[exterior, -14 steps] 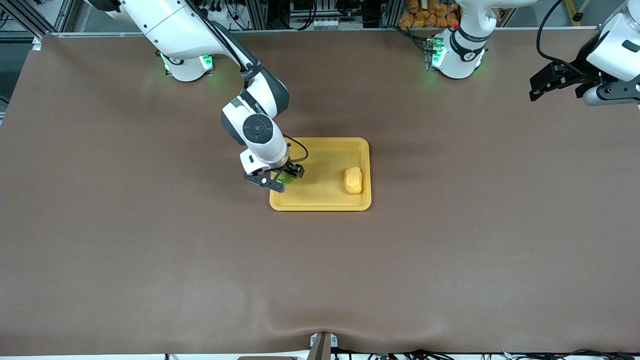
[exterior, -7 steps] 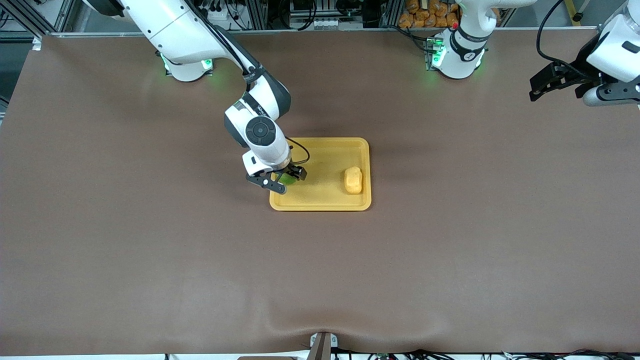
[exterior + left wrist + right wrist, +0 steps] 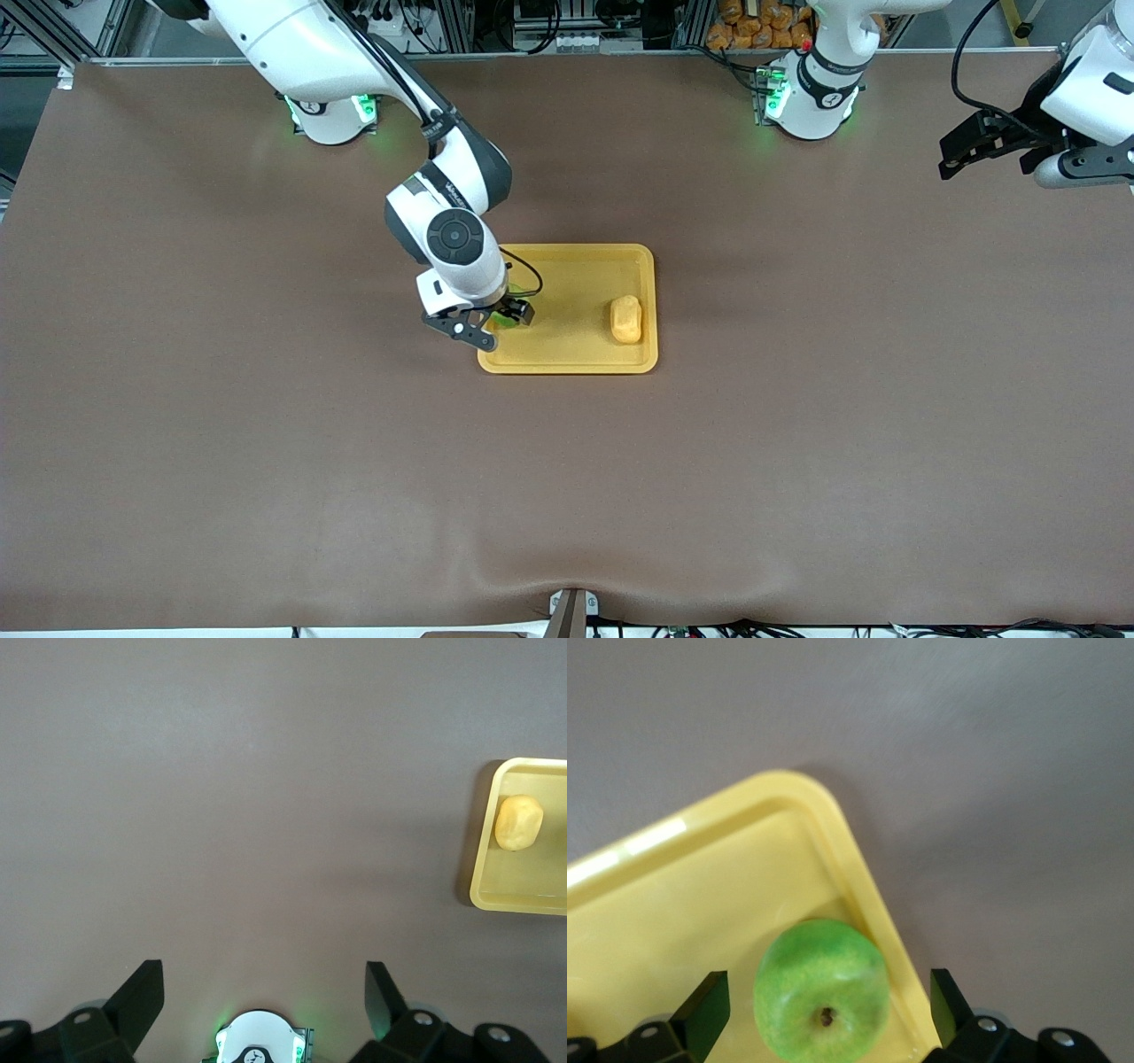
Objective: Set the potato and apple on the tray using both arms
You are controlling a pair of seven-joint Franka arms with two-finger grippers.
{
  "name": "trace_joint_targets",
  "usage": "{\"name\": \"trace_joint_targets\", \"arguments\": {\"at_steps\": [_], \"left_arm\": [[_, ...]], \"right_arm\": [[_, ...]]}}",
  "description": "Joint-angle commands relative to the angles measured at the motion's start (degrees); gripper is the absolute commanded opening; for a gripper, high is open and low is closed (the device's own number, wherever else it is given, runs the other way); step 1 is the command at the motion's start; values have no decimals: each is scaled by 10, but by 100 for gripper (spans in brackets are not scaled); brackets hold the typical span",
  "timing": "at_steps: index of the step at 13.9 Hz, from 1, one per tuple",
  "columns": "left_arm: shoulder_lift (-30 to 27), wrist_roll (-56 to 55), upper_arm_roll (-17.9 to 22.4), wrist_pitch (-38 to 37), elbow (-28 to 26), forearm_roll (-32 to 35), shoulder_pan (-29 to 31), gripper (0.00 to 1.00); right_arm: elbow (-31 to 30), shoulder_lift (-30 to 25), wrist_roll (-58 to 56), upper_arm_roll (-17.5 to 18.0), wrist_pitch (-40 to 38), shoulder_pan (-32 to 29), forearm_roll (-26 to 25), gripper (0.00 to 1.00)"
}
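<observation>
While on one tray (image 3: 580, 359), one potato (image 3: 625, 319), one apple (image 3: 821, 989)

White arms (image 3: 310, 40) — black caps, black pincers.

Robot lab: aluminium frame racks (image 3: 461, 22), cables, brown-matted table (image 3: 266, 443).

The right gripper (image 3: 479, 324) has shifted toward the tray's (image 3: 567, 363) edge at the right arm's end. Its fingers now stand wide of the apple (image 3: 821, 989).
</observation>
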Motion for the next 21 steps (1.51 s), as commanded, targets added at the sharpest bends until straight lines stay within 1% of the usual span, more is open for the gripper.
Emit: {"name": "trace_joint_targets", "arguments": {"at_steps": [1,3,6,8,9,11,13,15,17,18,20,21], "left_arm": [[-14,4,2,-3,-4,-12,2,100],[-14,1,0,-1,-3,-12,-1,100],[-14,-1,-10,2,-3,-11,1,100],[-17,-1,-12,3,-3,-11,1,100],[-19,-1,-11,3,-4,-11,2,100],[-18,-1,-11,5,-6,-11,2,100],[-17,-1,-11,9,-7,-11,2,100],[-18,-1,-11,9,-7,-11,2,100],[-18,0,-11,10,-7,-11,2,100],[-18,0,-11,14,-7,-11,2,100],[-18,1,-11,15,-8,-11,2,100],[-18,1,-11,15,-9,-11,2,100]], "right_arm": [[19,-31,10,10,-63,-31,-5,100],[33,-50,9,10,-108,-44,2,100],[73,-68,12,9,-190,-63,10,100],[117,-68,12,9,-272,-88,15,100],[136,-68,14,7,-307,-100,28,100],[171,-68,4,10,-362,-135,35,100],[209,-69,-7,8,-409,-136,29,100],[235,-73,-42,4,-436,-142,25,100],[241,-87,-84,5,-437,-160,25,100],[243,-88,-111,6,-437,-171,25,100],[272,-88,-155,10,-446,-204,34,100],[285,-88,-184,13,-463,-216,33,100]]}}
